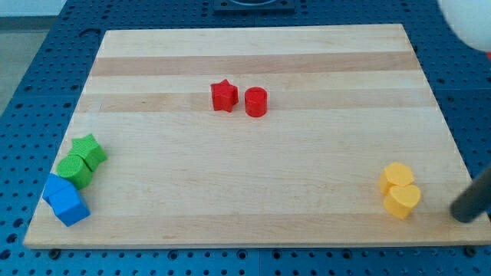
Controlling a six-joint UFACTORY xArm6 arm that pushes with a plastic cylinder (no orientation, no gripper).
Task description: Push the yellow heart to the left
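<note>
Two yellow blocks sit touching near the board's lower right. The lower one [403,201] looks like the yellow heart. The upper one [397,175] looks like a hexagon. My dark rod enters from the view's right edge, and my tip [462,215] is moving just to the right of the yellow heart, a short gap away and not touching it.
A red star [223,96] and a red cylinder [255,101] stand side by side above the board's middle. At the lower left, a green star [90,150], a green cylinder [75,169] and two blue blocks [66,201] are clustered. The wooden board [253,192] lies on a blue perforated table.
</note>
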